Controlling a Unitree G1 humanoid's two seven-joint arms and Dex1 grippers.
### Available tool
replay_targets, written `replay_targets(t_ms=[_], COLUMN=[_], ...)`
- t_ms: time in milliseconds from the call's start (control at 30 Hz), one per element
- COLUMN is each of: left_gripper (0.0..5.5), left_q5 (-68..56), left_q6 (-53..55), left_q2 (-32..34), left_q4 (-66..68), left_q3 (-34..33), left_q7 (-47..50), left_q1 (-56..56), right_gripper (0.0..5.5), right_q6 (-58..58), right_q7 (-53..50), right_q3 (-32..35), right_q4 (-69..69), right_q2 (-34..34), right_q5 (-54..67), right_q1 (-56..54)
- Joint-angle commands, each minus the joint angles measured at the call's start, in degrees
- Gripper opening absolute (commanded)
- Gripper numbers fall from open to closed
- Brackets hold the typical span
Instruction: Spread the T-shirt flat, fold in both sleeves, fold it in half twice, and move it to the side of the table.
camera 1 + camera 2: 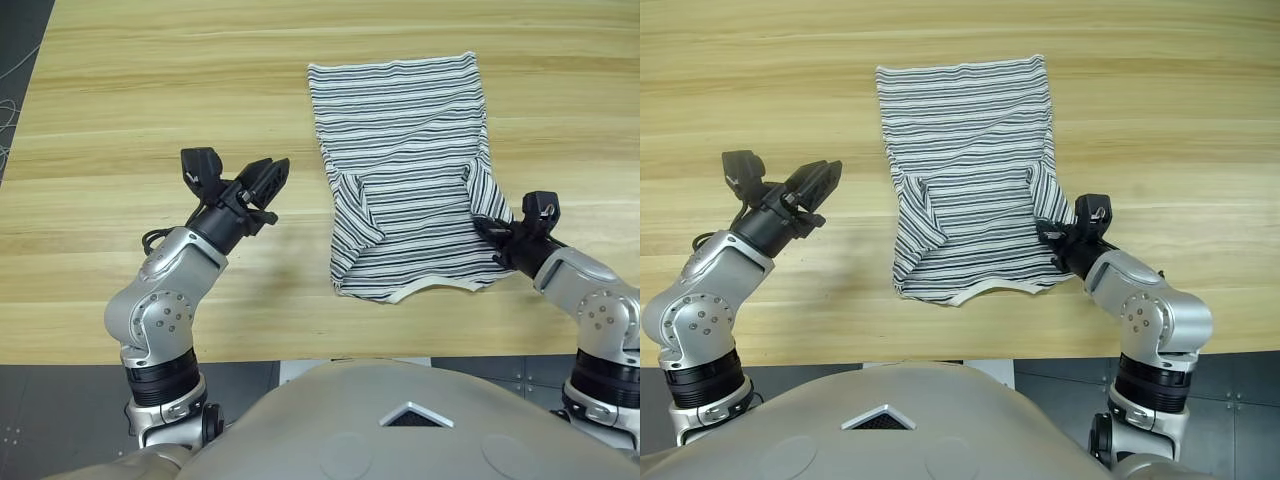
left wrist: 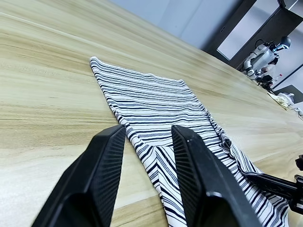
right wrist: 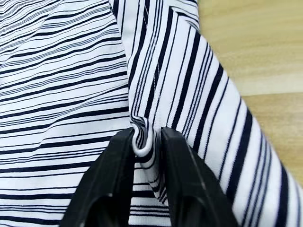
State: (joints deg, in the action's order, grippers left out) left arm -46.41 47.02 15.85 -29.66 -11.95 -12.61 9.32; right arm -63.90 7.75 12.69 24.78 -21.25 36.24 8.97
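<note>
A black-and-white striped T-shirt (image 1: 405,150) lies flat on the wooden table (image 1: 150,90), both sleeves folded in over the body, collar toward me. My right gripper (image 3: 143,150) is shut on a pinch of the T-shirt's fabric at its near right shoulder (image 1: 490,225). My left gripper (image 1: 268,185) hovers open above bare table, left of the T-shirt and apart from it; its two black fingers (image 2: 106,161) point toward the left folded sleeve (image 2: 161,165).
The table's front edge (image 1: 300,358) runs close below the collar. Bare wood extends left of the shirt and beyond its far hem. Dark floor and cables lie past the table's left edge (image 1: 25,80).
</note>
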Motion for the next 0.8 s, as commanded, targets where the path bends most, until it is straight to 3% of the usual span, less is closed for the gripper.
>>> replay_targets(t_ms=[33, 200, 367, 500, 633, 700, 800], left_gripper=[1.83, 1.83, 1.83, 1.83, 1.83, 1.83, 1.83], left_q5=[0.34, 0.52, 0.70, 2.10, 12.99, 23.00, 38.25], left_q6=[-0.47, -0.78, -1.06, -1.70, -6.81, -13.24, -24.27], left_q2=[0.39, 0.33, 0.32, 1.24, 7.79, 13.51, 21.81], left_q4=[-0.27, -0.05, 0.18, 0.35, 1.41, 3.40, 6.98], left_q3=[-0.21, -0.10, -0.06, 0.75, 8.53, 15.18, 24.34], left_q7=[0.09, 0.06, -0.05, -0.69, -5.37, -8.76, -13.13], left_q1=[0.30, 0.40, 0.47, 0.53, 0.80, 0.69, 0.38], right_gripper=[1.11, 1.11, 1.96, 2.01, 2.01, 2.01, 2.55], right_q6=[-2.44, -4.91, -5.04, -1.20, 13.28, 25.33, 50.07], right_q7=[4.55, 7.42, 8.06, 9.28, 19.57, 27.77, 39.34], right_q3=[-0.92, 0.03, 0.01, 2.07, 2.74, 1.65, -3.66], right_q4=[2.44, 4.38, 5.00, 3.83, 0.31, -5.62, -20.13], right_q2=[-0.63, -0.14, -0.82, -1.20, -7.53, -12.48, -22.22], right_q5=[3.62, 7.85, 8.45, 8.15, 3.57, -2.40, -17.37], right_q1=[-0.06, 0.32, -0.07, -3.85, -10.19, -11.70, -12.11])
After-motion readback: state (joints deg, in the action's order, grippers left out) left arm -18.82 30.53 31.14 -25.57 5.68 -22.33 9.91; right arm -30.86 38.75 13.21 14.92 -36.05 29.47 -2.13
